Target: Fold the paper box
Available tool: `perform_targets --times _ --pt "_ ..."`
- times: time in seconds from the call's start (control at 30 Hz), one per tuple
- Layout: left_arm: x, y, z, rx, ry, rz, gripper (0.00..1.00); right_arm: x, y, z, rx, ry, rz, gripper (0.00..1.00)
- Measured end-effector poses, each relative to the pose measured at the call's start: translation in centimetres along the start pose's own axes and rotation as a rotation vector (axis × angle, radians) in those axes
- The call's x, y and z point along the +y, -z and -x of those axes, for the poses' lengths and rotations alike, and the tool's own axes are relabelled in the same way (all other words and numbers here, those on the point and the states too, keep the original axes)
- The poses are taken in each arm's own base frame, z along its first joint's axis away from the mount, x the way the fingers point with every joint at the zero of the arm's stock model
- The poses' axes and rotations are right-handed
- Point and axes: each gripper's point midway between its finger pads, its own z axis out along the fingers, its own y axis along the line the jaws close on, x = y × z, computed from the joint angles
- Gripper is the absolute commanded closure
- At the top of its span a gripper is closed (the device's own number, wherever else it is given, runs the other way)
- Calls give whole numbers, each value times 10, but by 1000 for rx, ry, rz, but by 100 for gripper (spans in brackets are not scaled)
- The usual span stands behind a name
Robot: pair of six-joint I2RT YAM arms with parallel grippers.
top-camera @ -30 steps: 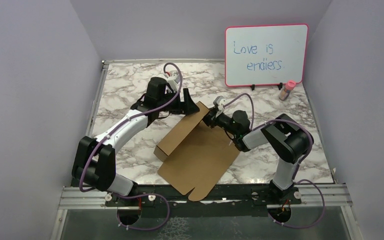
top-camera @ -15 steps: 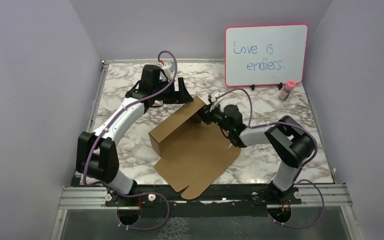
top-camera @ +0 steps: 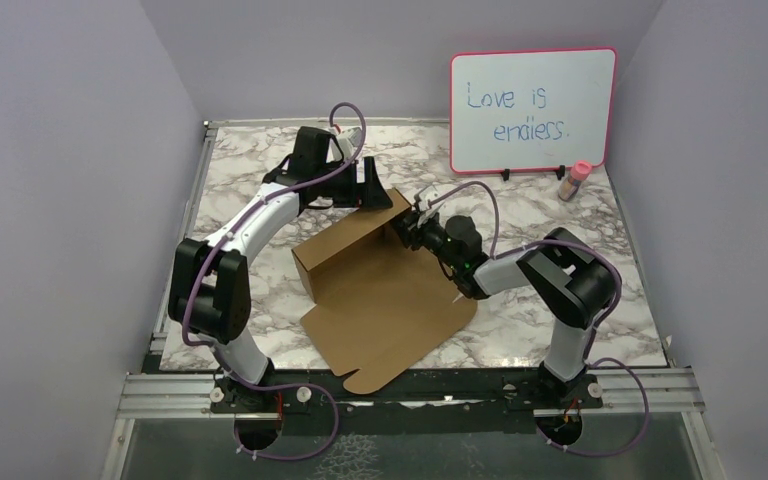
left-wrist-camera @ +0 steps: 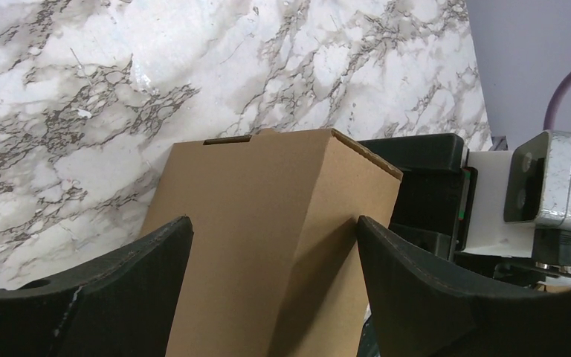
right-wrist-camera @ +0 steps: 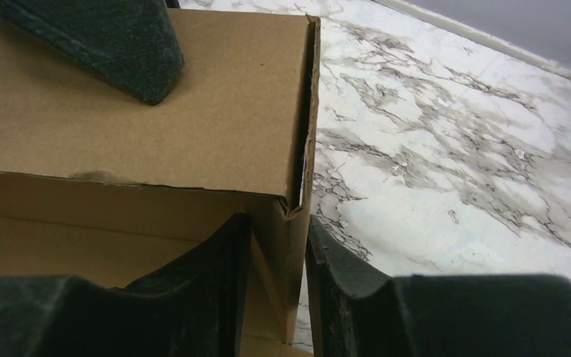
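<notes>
Arms (top-camera: 255,220): white links, black joints, purple cables (left-wrist-camera: 552,108). Fingers (left-wrist-camera: 431,290) black, matte, curved.

Lilac walls (top-camera: 60,200) enclose a marble-patterned table (top-camera: 620,300) (whiteboard (top-camera: 532,110) propped behind).

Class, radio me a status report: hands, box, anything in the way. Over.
Left hand open, straddling the raised wall. Right hand astride its corner, grip unclear. Box half folded, one wall up. Whiteboard well clear.

Brown paper box (top-camera: 380,300) (plain), grey-veined white table (top-camera: 620,250)
</notes>
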Motion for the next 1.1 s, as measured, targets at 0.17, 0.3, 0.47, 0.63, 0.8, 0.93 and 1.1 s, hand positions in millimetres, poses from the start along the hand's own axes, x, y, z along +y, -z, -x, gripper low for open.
perform_targets --times 0.17,0.3,0.47,0.63,0.8,0.93,1.1 --pt "-4 -1 -3 15 1 -28 19 2 1 -5 -21 29 5 61" --pt "-7 -2 -9 28 4 -62 19 1 0 -7 -29 44 4 64" --pt "-11 -3 -15 40 6 -102 19 -3 1 -8 -43 43 -35 74" --pt "-13 -4 -18 43 5 -124 19 -7 3 -8 -51 33 -82 78" --pt "-13 -5 -20 43 5 -136 19 -8 3 -8 -46 13 -117 80" --pt "-14 -6 -21 41 11 -149 20 -10 2 -8 -40 -2 -156 80" --pt "-15 -5 -23 39 15 -152 20 -13 1 -8 -24 -20 -211 81"
